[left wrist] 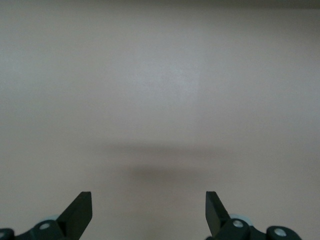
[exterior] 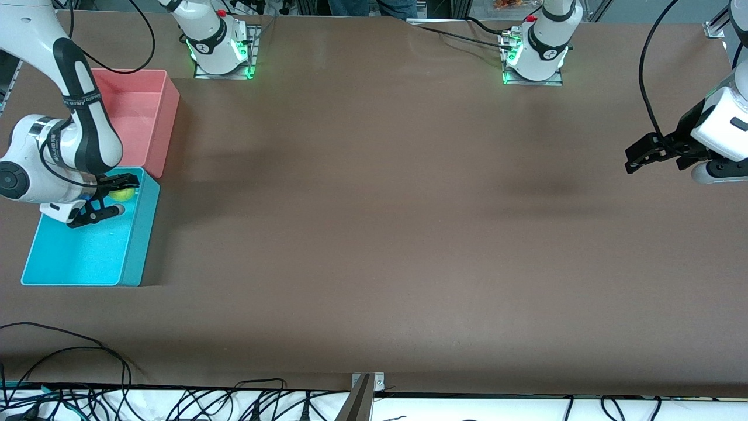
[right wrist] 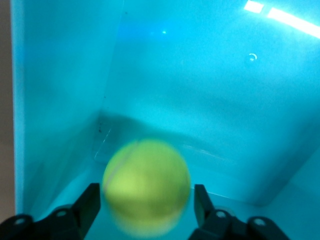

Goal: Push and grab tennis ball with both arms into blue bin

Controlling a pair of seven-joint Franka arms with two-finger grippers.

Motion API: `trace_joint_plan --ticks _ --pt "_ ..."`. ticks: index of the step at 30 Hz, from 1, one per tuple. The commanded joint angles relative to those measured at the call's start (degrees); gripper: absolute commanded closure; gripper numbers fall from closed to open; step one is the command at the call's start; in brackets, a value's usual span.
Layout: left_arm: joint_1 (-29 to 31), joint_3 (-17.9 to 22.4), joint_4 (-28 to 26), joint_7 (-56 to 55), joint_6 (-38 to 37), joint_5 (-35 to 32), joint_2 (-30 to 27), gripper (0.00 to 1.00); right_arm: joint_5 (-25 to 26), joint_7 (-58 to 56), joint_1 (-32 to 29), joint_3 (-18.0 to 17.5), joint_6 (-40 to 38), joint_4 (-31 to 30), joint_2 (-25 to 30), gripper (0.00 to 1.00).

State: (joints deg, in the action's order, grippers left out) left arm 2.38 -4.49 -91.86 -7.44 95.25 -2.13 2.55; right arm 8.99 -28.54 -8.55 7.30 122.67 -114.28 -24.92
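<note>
The tennis ball [exterior: 121, 194] is yellow-green and sits between the fingers of my right gripper [exterior: 117, 200], over the inside of the blue bin [exterior: 82, 257] at the end of the bin nearest the pink bin. In the right wrist view the ball [right wrist: 146, 185] looks blurred, with a thin gap to each finger of the right gripper [right wrist: 146, 207], which is open; the bin's cyan walls [right wrist: 200, 90] fill that view. My left gripper [exterior: 637, 156] is open and empty, up over bare table at the left arm's end. It shows only brown table in its wrist view [left wrist: 149, 210].
A pink bin [exterior: 140, 117] stands against the blue bin, farther from the front camera. Both bins are at the right arm's end of the brown table [exterior: 374, 234]. Cables [exterior: 87, 362] lie along the table's near edge.
</note>
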Motion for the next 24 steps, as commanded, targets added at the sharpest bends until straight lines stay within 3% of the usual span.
trace_joint_plan --ticks 1,7,10,16,24 --pt "0.08 -0.16 -0.16 1.20 -0.33 -1.21 -0.44 0.00 0.06 -0.99 -0.33 -0.35 -1.11 1.26 -0.04 0.00" --pt "-0.09 -0.25 -0.16 1.20 -0.33 -1.21 -0.44 0.00 0.15 -1.16 -0.33 -0.44 -1.73 2.57 0.58 0.00" --pt "-0.36 -0.25 -0.16 1.20 -0.33 -1.21 -0.44 0.00 0.24 -1.78 -0.33 -0.44 -5.58 5.11 1.02 0.00" --pt "-0.36 -0.25 -0.16 1.12 -0.33 -1.04 -0.44 0.00 0.07 -1.78 0.29 -0.88 -20.77 15.21 1.02 0.00" --pt "-0.09 -0.25 -0.16 1.20 0.11 -0.42 -0.26 0.00 0.15 -0.81 0.37 -5.45 -38.62 28.66 1.19 0.00"
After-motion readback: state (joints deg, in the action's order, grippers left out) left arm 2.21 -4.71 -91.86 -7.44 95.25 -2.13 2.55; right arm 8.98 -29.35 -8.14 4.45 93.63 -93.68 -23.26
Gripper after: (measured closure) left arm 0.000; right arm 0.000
